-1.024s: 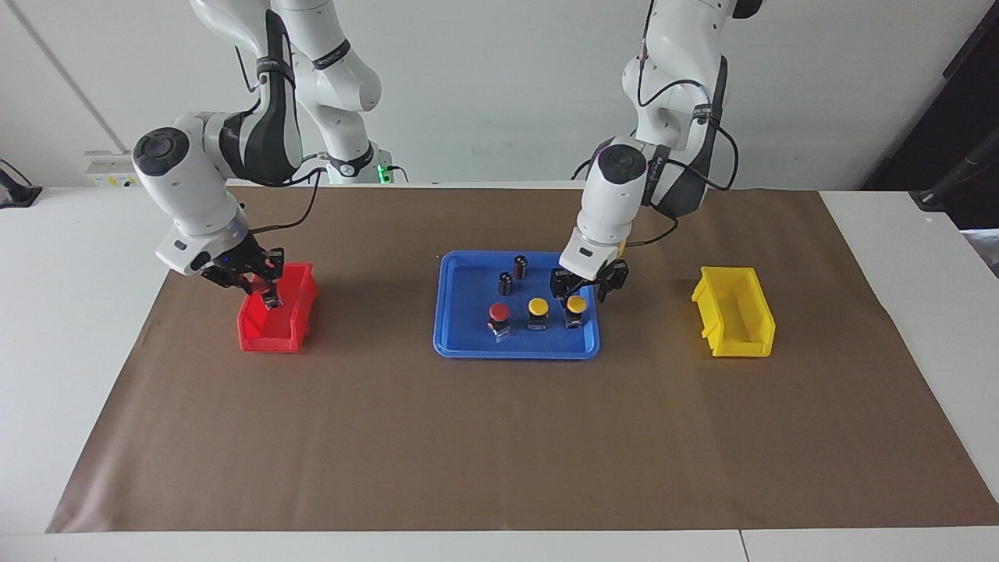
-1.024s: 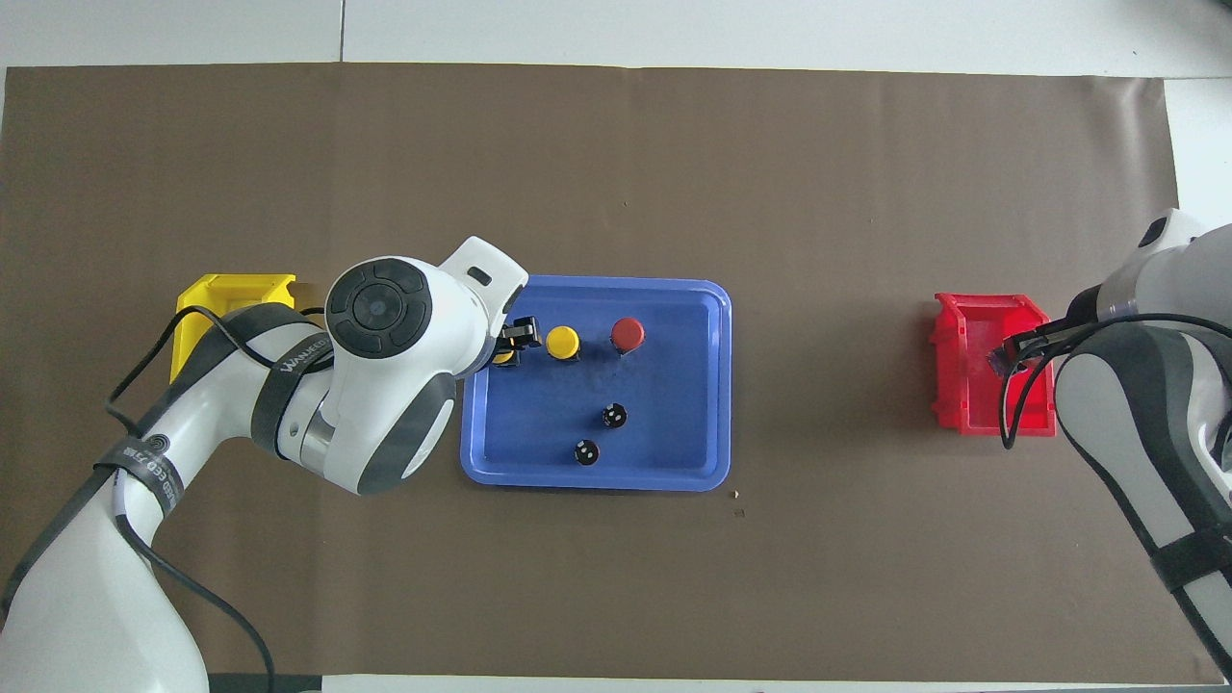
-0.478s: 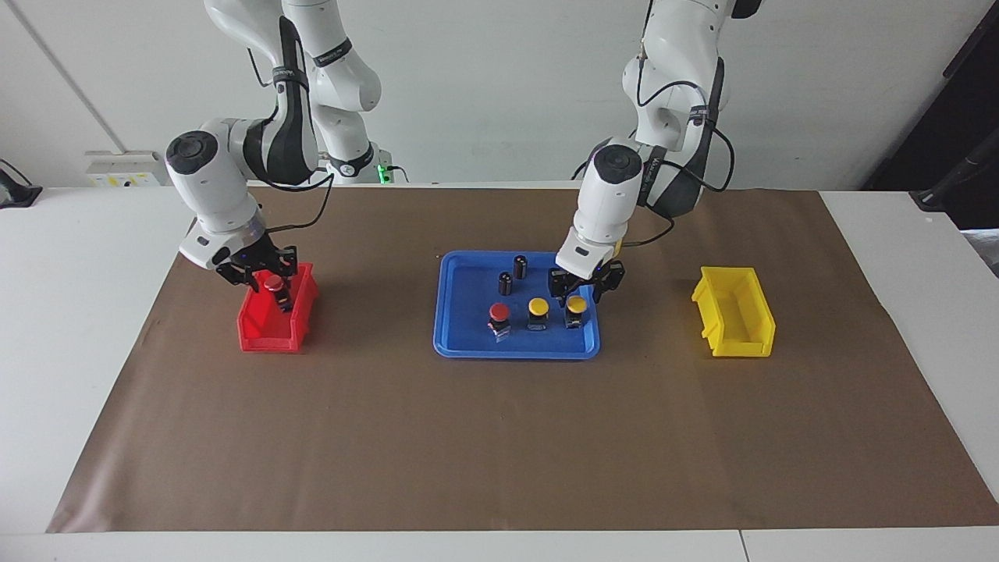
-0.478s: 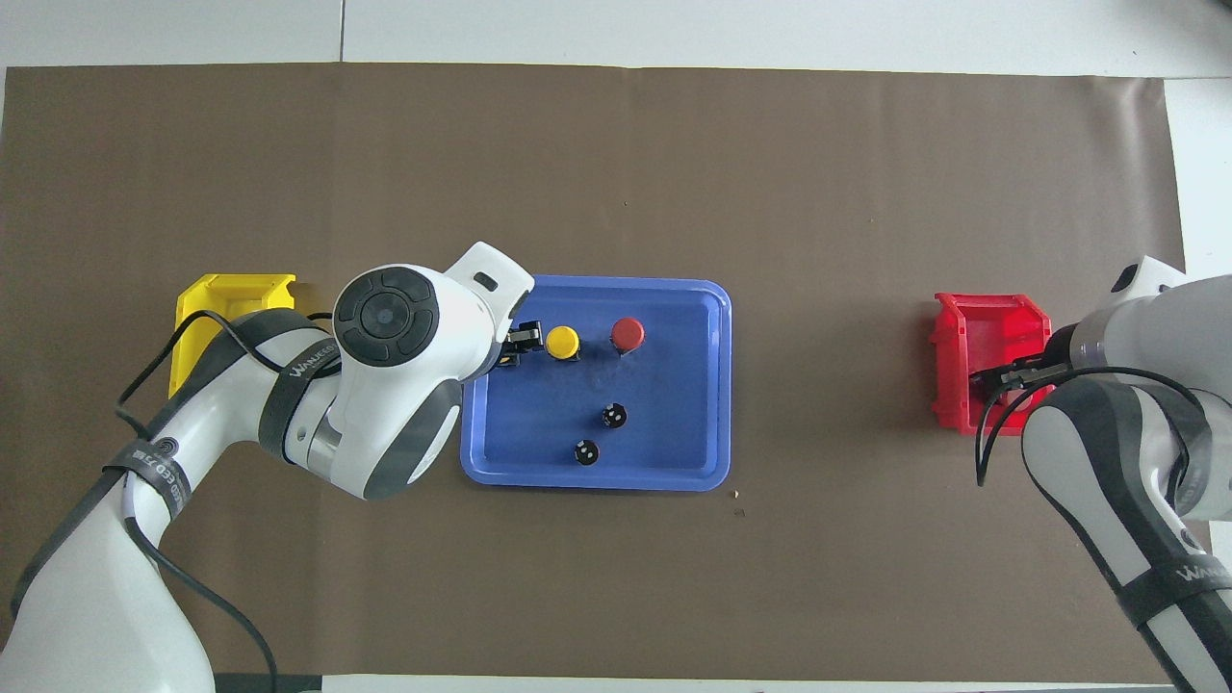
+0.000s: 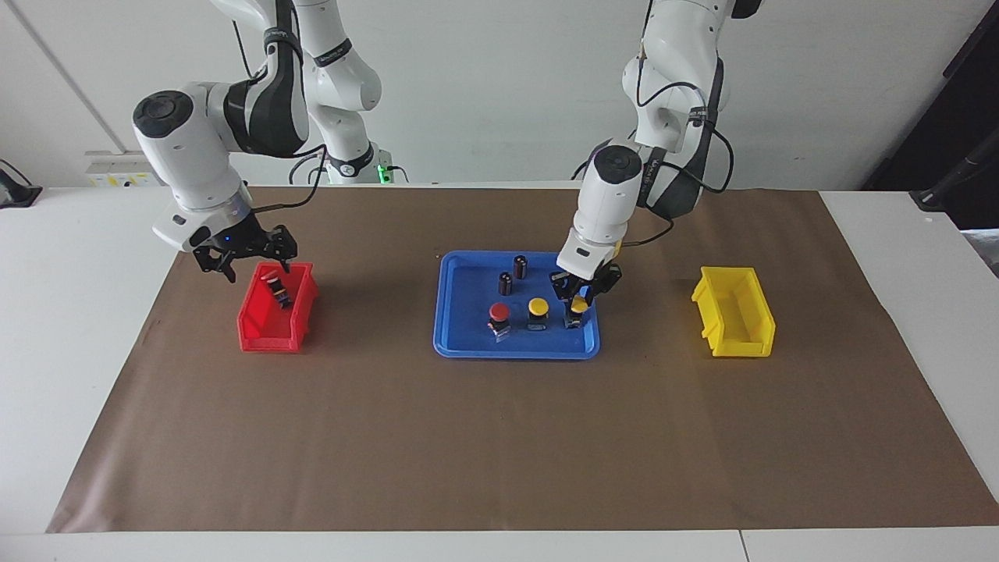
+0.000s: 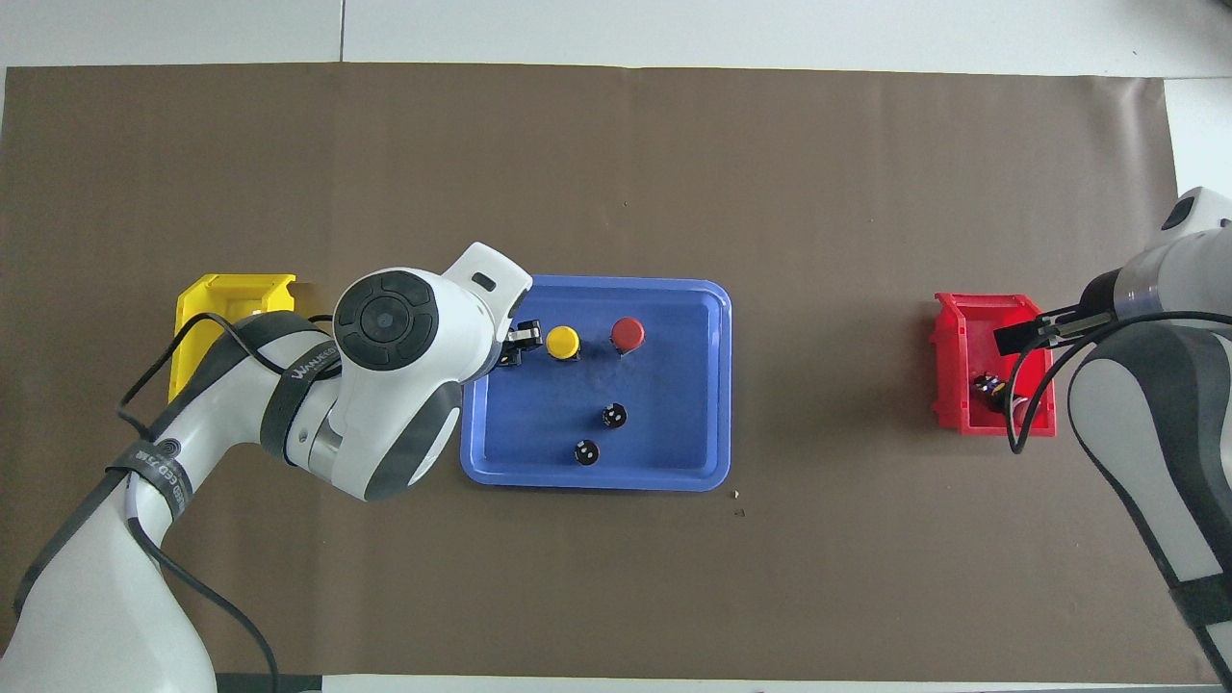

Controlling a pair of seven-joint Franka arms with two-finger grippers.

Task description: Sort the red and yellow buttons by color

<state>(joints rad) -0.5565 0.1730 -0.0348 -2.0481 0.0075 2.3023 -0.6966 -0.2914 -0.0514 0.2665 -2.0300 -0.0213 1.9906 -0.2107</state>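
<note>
Left gripper [image 5: 578, 294] down in blue tray [image 5: 460, 332], at the corner toward the left arm's end, fingers closed narrow around a yellow button [image 5: 577, 311] that sits on the tray floor; mostly hidden under the wrist in overhead view. Second yellow button [image 5: 538, 309] just beside it, upright, free. Red button [image 5: 499, 316] next in the same row, toward the right arm's end, upright, free. 2 dark capless cylinders [image 5: 513, 275] also in tray, nearer to the robots than the button row, apart from each other.

Right gripper [image 5: 243, 256] hovers above red bin [image 5: 257, 332], over its half farther from the robots, fingers spread wide, empty. Other red button [image 5: 277, 290] lies in red bin, tipped on its side, not touched by the fingers; seen in overhead view as a dark body [image 6: 989, 387] in the part of the bin nearer to the robots.

Yellow bin [image 5: 751, 336] at the left arm's end of the table, nothing seen inside. All on brown paper mat [image 5: 499, 437].
</note>
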